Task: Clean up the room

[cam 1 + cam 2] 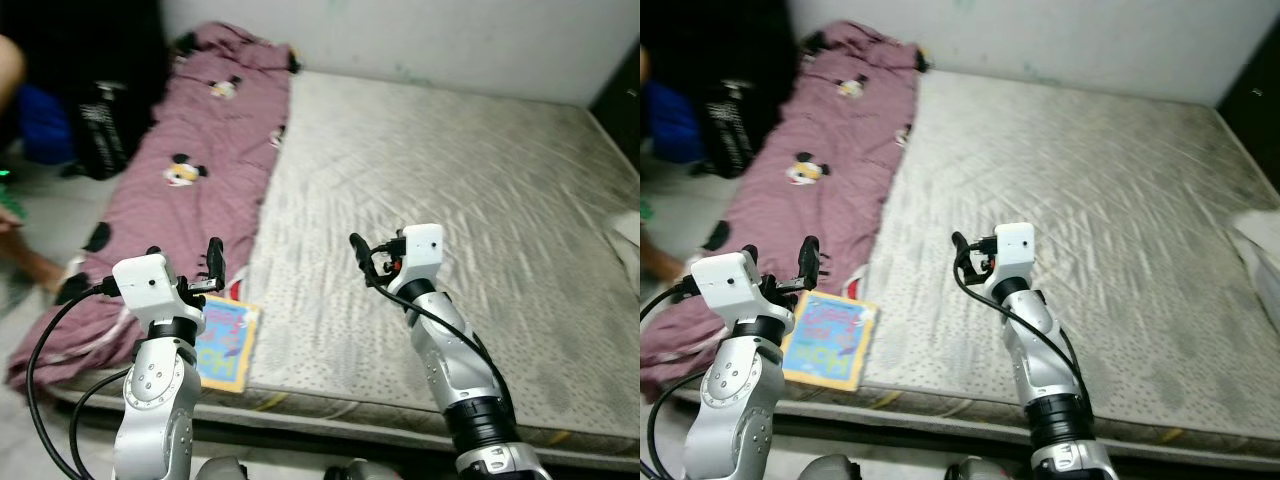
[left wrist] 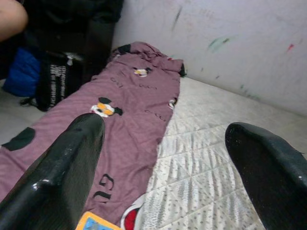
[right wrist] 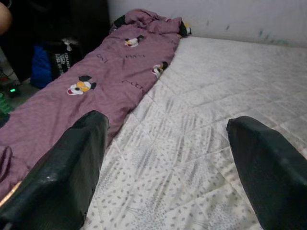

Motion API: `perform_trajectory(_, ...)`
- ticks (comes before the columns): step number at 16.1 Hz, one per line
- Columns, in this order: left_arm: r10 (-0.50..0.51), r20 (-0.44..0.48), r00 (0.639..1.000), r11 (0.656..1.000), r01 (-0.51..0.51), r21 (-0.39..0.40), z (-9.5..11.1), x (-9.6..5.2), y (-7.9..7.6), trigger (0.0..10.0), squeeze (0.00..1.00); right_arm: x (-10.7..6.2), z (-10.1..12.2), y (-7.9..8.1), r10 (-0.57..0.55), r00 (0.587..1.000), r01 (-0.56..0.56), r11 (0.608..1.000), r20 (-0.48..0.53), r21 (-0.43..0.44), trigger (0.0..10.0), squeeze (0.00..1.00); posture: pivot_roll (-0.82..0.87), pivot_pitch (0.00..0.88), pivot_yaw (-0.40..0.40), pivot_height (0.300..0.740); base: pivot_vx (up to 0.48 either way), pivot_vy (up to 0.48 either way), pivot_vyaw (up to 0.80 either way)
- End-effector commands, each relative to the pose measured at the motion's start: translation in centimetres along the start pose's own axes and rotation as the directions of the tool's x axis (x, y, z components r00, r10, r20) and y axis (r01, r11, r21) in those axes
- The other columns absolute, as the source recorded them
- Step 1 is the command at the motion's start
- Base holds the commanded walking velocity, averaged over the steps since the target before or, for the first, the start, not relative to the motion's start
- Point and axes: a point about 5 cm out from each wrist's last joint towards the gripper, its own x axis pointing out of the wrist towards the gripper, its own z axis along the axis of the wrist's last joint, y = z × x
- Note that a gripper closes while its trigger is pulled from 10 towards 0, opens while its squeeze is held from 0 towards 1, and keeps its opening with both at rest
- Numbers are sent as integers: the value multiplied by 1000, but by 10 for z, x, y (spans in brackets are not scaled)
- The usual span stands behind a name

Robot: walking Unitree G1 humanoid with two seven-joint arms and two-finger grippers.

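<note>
Grey and bare, the mattress (image 1: 450,200) took most of the room, with a purple blanket (image 1: 190,170) printed with cartoon mice lying along its left side and hanging over the edge. A colourful book (image 1: 228,345) lay flat at the near edge, just beside the blanket and close under the left gripper (image 1: 183,265). This gripper hovered with fingers spread and held nothing. The right gripper (image 1: 372,262) hovered over the bare mattress, also spread and empty. A dark bag (image 1: 100,130) stood on the floor at the left, and something white, perhaps cloth (image 1: 628,235), lay at the right edge. I judged the book could slide off the mattress if the fingers pushed it sideways, because it lay so near the edge.
</note>
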Motion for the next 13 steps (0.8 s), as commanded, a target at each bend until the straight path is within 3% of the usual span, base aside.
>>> perform_trajectory(1,2,-9,1000,1000,-2,-1,0,0,0,10000,0,0,0,-2,-4,1000,4,1000,-4,2,10000,0,67,62,-80,740,0,480,-800)
perform_trajectory(5,5,-12,1000,1000,-5,-6,-1,0,1,10000,0,0,0,-1,-2,1000,2,1000,-7,1,10000,0,67,62,-80,740,0,480,-700)
perform_trajectory(13,10,-10,1000,1000,-10,-9,1,1,1,10000,0,1,-1,-1,0,1000,0,1000,-19,5,10000,0,64,67,-81,740,0,480,0)
